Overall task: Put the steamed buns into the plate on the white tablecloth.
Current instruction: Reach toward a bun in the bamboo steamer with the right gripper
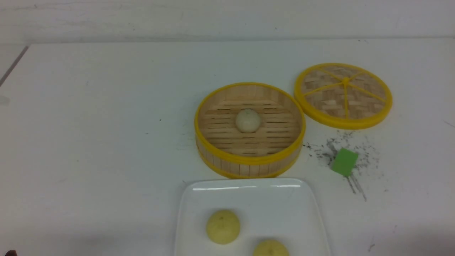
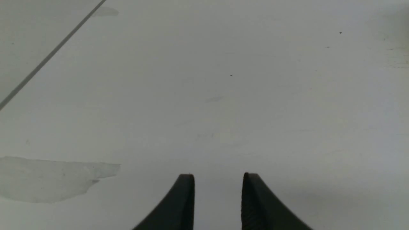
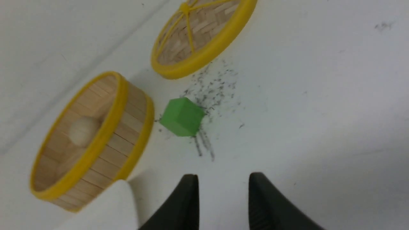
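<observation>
White tablecloth [image 1: 89, 142] bore steamer [image 1: 249, 161]; beige bun [image 1: 247, 121] sat at its centre, yellow buns [image 1: 223, 226] on plate [image 1: 249, 188] just beside steamer. Left gripper [image 2: 219, 183], right gripper [image 3: 223, 185] parted, empty. Best approach seemed: drop straight over bun, clear rim, pinch gently.

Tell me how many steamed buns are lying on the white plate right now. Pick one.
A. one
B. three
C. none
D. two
D: two pale yellow buns lie on the plate, while the off-white bun sits in the bamboo steamer.
</observation>
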{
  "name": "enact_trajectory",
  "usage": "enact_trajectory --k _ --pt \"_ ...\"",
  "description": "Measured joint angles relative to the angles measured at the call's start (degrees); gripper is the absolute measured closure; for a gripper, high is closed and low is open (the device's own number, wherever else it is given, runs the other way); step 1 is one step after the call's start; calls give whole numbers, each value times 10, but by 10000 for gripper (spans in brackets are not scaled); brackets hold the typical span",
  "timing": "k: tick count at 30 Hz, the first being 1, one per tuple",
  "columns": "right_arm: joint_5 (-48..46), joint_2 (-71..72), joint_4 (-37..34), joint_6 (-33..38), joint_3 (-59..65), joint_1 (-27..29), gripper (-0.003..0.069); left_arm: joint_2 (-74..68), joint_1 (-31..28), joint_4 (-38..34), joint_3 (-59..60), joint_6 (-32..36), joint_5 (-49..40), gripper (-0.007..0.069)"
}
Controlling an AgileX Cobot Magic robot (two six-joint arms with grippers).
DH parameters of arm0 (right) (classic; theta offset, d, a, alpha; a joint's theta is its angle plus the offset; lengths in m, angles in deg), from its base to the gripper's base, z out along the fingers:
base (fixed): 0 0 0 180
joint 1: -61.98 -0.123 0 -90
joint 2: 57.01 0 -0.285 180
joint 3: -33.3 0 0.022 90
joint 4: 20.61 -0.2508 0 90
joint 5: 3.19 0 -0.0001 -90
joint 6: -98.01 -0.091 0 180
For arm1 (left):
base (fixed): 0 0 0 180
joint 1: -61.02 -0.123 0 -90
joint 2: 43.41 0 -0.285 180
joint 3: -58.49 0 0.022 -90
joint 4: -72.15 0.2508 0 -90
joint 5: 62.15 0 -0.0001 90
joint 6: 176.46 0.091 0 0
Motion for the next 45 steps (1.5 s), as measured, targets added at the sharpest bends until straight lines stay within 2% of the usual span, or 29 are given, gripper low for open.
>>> enact_trajectory --k 9,11,12,15,18,20,21,23,25,26,28,30,31,32,33,35,38,40,41,45 --pt "42 0 -36 -26 0 0 432 0 0 0 0 0 0 384" --pt "45 0 -32 -20 -22 0 496 0 0 0 0 0 0 384" --pt "45 0 -30 -20 -25 0 496 0 0 0 0 0 0 384" --pt "37 -17 28 35 -116 0 650 0 0 0 0 0 0 384" --pt "-1 -57 81 56 -175 0 669 0 0 0 0 0 0 384" --pt "-114 -146 176 67 -250 0 661 0 0 1 0 0 0 384" --pt "-125 -154 183 68 -262 0 660 0 0 1 0 0 0 384" --pt "-280 -279 258 69 -332 0 650 0 0 1 0 0 0 384" --pt "-356 -370 283 69 -378 1 646 0 0 1 0 0 0 384" --pt "-360 -379 284 69 -382 1 645 0 0 1 0 0 0 384" --pt "-382 -469 273 78 -424 1 641 0 0 1 0 0 0 384" --pt "-376 -544 221 112 -462 1 633 0 0 1 0 0 0 384" --pt "-373 -596 165 150 -481 1 624 0 0 1 0 0 0 384" --pt "-372 -596 165 157 -484 0 624 0 0 1 0 0 0 384" --pt "-369 -645 99 213 -504 -8 610 0 0 1 0 0 0 384" --pt "-366 -713 14 295 -539 -29 580 0 0 1 0 0 0 384" --pt "-368 -806 -71 383 -606 -79 512 0 0 1 0 0 0 384" --pt "-370 -839 -83 397 -631 -97 484 0 0 1 0 0 0 384" --pt "-371 -879 -92 410 -679 -130 426 0 0 1 0 0 0 384" --pt "-373 -967 -81 414 -781 -193 301 0 0 1 0 0 0 384"
